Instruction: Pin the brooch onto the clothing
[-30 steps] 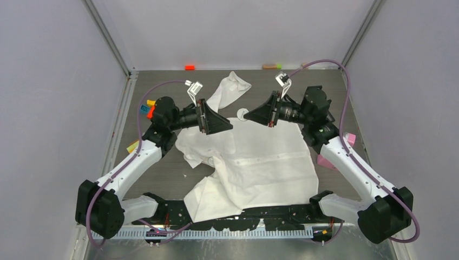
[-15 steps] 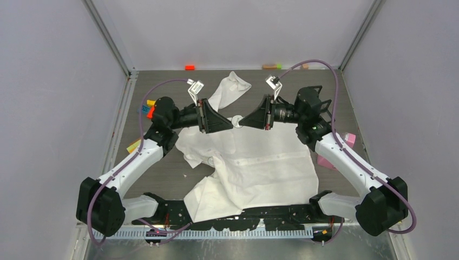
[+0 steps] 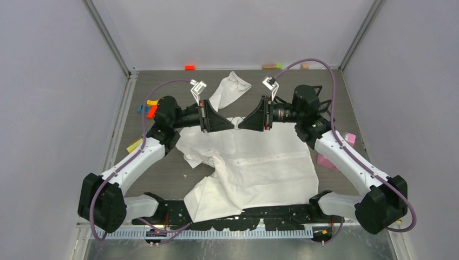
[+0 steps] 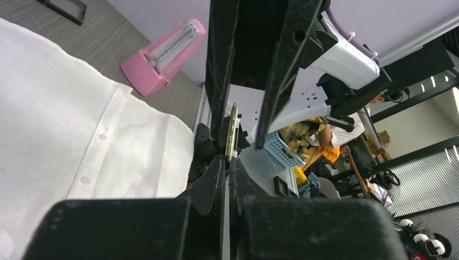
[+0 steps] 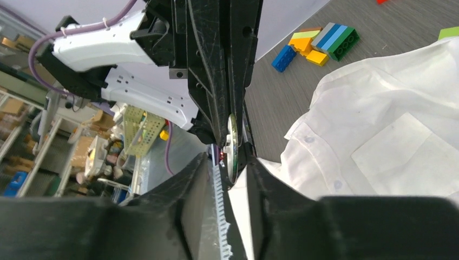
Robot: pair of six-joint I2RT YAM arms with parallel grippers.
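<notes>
To me this looks like a hand-over in the air, just above the far edge of the white shirt (image 3: pixel 265 162): the left gripper (image 3: pixel 231 125) pinches the brooch (image 5: pixel 232 146) with narrow fingers, the right gripper (image 3: pixel 241 124) stands slightly apart around it, and next the pin must come down to the fabric.

The overhead camera is looking steeply down from the near edge, taking in the whole surface (image 3: pixel 168 179). Each wrist camera is riding close behind its own end effector, looking out low and nearly level. The left end effector (image 4: pixel 228 160) and right end effector (image 5: pixel 227 162) are pointing at each other, so both close views are sharing the brooch (image 4: pixel 233 128) and the shirt (image 4: pixel 54 108).
</notes>
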